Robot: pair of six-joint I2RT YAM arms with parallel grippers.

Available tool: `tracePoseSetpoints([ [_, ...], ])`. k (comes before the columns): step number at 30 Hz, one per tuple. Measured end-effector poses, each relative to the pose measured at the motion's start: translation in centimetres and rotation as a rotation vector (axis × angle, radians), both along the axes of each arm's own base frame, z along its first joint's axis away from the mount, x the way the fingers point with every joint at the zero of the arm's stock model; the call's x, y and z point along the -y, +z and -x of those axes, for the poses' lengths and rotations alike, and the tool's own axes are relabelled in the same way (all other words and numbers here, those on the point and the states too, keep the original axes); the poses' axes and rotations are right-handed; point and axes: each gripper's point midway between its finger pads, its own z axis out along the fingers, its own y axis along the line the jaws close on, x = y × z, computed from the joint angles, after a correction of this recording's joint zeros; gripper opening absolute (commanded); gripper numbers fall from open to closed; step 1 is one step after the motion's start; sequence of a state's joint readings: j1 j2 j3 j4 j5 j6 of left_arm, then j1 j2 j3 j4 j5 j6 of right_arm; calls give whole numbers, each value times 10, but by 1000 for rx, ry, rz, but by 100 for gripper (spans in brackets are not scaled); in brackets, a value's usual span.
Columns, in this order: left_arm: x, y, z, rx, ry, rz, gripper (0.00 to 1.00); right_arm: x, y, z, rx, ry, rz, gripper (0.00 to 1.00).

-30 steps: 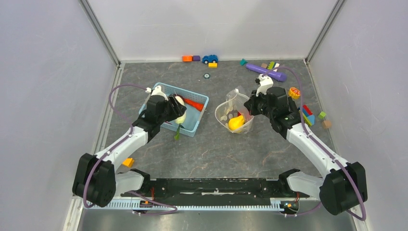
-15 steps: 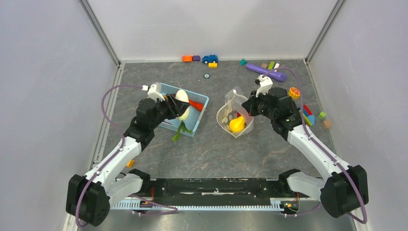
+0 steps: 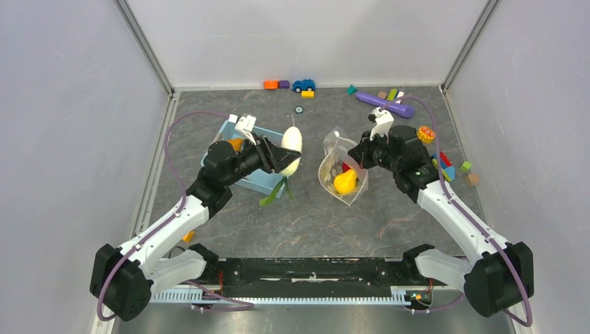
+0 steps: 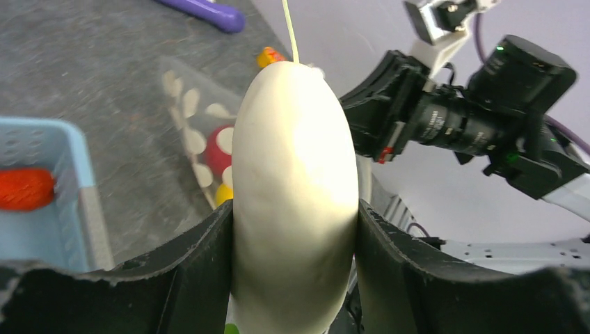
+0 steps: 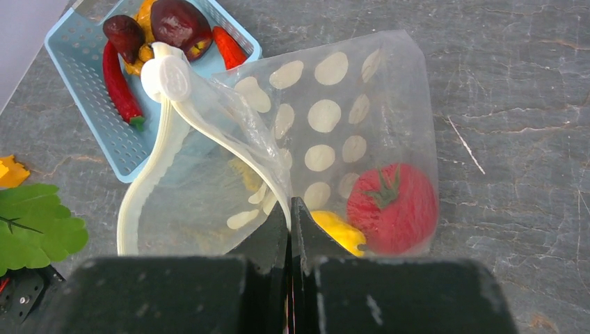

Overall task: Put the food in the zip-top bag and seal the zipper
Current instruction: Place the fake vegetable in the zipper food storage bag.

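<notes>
Over on the left sits the basket (image 3: 270, 182), and next to it the left gripper (image 3: 280, 156) is up off the table, clamped on the fat middle of the radish (image 4: 292, 181) with the leaves (image 3: 275, 193) dangling below. To its right is the bag (image 3: 341, 163), with the pear (image 3: 343, 182) and tomato (image 5: 392, 207) already in it. The right gripper (image 5: 291, 216) is pinched tight on the bag's rim, holding it up. We'd say the step is getting the radish into the mouth: line its long axis up with the opening, go in tip first, keep the rim lifted, and watch that those floppy leaves don't snag on the zipper (image 5: 156, 160). From the top view we honestly can't tell how wide the mouth gapes, maybe just enough. The right wrist view sorts that out: the opening faces the basket, the slider (image 5: 167, 76) sits at the far end of the strip, and two maroon pieces (image 5: 179, 24) and a red one (image 5: 115, 83) wait in the basket, which the arm hides from above. The left wrist view alone shows both pads flat on the radish's sides.
</notes>
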State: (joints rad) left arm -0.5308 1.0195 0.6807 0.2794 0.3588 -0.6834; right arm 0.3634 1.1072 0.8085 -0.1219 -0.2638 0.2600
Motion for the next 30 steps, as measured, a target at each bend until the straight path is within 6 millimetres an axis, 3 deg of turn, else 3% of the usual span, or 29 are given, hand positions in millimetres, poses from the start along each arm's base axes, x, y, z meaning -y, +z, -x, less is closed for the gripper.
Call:
tracePoseSetpoints([
  [15, 84, 49, 30, 113, -263, 70, 26, 0, 10, 0, -44, -47, -43, 0],
  [30, 116, 82, 4, 228, -247, 209, 23, -9, 26, -8, -48, -155, -275, 0],
])
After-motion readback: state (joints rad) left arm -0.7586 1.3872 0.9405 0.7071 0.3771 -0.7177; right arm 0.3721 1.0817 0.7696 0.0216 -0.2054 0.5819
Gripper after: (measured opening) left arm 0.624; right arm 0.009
